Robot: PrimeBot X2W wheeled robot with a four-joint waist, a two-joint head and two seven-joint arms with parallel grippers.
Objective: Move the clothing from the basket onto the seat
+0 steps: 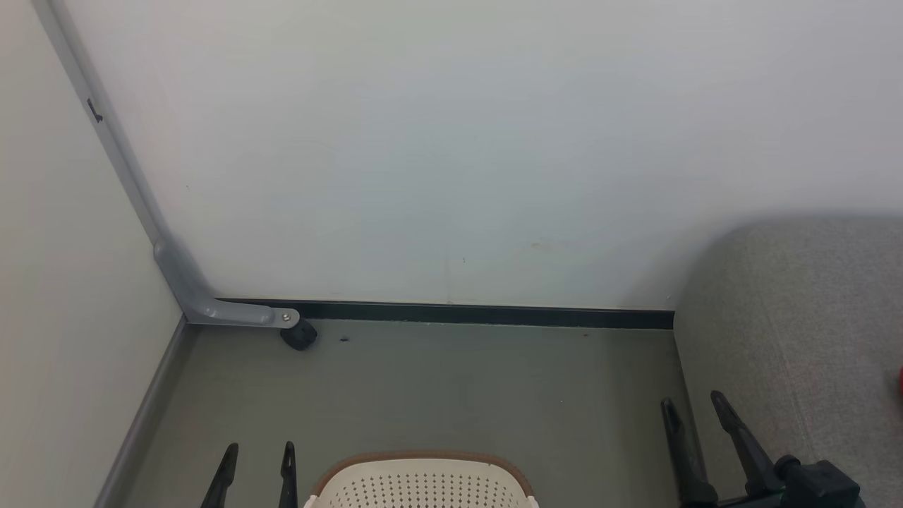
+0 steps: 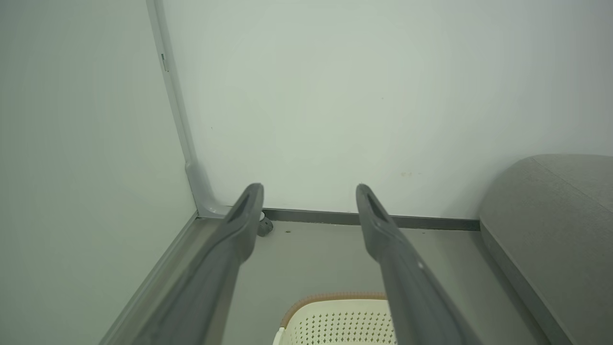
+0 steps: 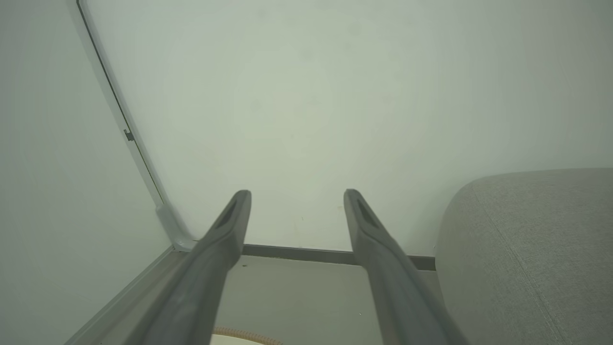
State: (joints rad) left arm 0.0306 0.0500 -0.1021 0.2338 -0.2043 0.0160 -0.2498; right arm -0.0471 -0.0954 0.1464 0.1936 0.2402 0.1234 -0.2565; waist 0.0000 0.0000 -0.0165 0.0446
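- We see a grey conduit (image 1: 176, 275) running down the wall corner at far left and bending along the floor (image 1: 458, 388). A small black knob (image 1: 298, 335) sits at its end.
- The left gripper (image 1: 261, 446) is at lower left, fingers spread wide. Nothing is between them and they touch nothing. In the left wrist view, the left gripper (image 2: 309, 188) has its jaws well apart with wall, floor and part of the basket seen through the gap.
- The basket (image 1: 423, 487) stands on the floor at bottom centre, just right of the left gripper, brown rim up. Its far wall also shows in the left wrist view (image 2: 335, 321). A bit of its rim shows at the bottom of the right wrist view (image 3: 244, 335).
- The right gripper (image 1: 691, 398) is at lower right, fully spread and empty, over the seam where floor meets seat. The right wrist view agrees: the right gripper (image 3: 297, 192) is wide apart and grips nothing.
- The seat (image 1: 797, 317) is at far right against the wall, well apart from the basket. It also shows in both wrist views (image 2: 550, 215) (image 3: 527, 249).
- A red sliver (image 1: 900, 381) lies on the seat at the frame edge, too small for us to tell what it is.
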